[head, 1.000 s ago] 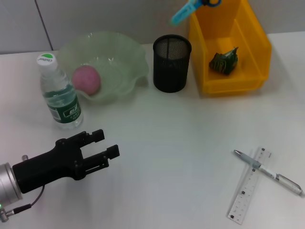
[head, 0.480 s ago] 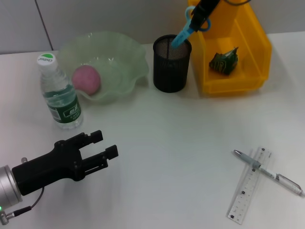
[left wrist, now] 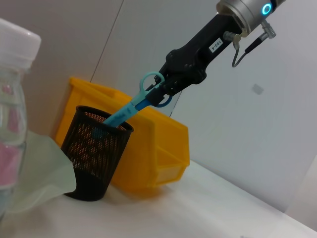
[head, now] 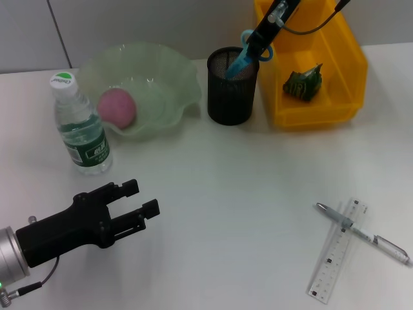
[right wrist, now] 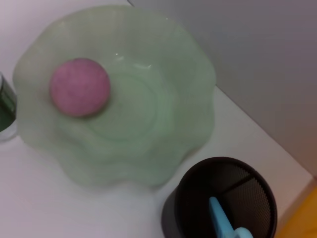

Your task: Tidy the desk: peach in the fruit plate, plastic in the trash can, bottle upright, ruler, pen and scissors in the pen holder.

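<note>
1. White desk (head: pixel 245 187) fills the head view, with a grey wall along the top edge.
2. At upper centre of the head view the right gripper (head: pixel 261 40) is clenched on the handles of the blue scissors (head: pixel 248 53), which slant down with their blade end inside the black mesh pen holder (head: pixel 232 87).
3. The left wrist view shows the same thing from the side: the right gripper (left wrist: pixel 173 84) grasps the scissors (left wrist: pixel 133 104) at the handle loops, the tip below the rim of the pen holder (left wrist: pixel 96 153).
4. In the right wrist view the blue tip (right wrist: pixel 220 223) sits inside the holder (right wrist: pixel 223 198), beside the green fruit plate (right wrist: pixel 163 89).
5. The peach (head: pixel 117 107) lies in the fruit plate (head: pixel 168 77) at upper left of the head view.
6. The bottle (head: pixel 80 126) stands upright just left of the plate, cap on.
7. A crumpled green plastic wrapper (head: pixel 303 84) rests in the yellow bin (head: pixel 342 64) at upper right, right next to the pen holder.
8. At lower right, the pen (head: pixel 362 234) lies across the ruler (head: pixel 337 252), touching it.
9. The left gripper (head: pixel 134 201) hovers at lower left over bare desk, its jaws released and holding nothing.
</note>
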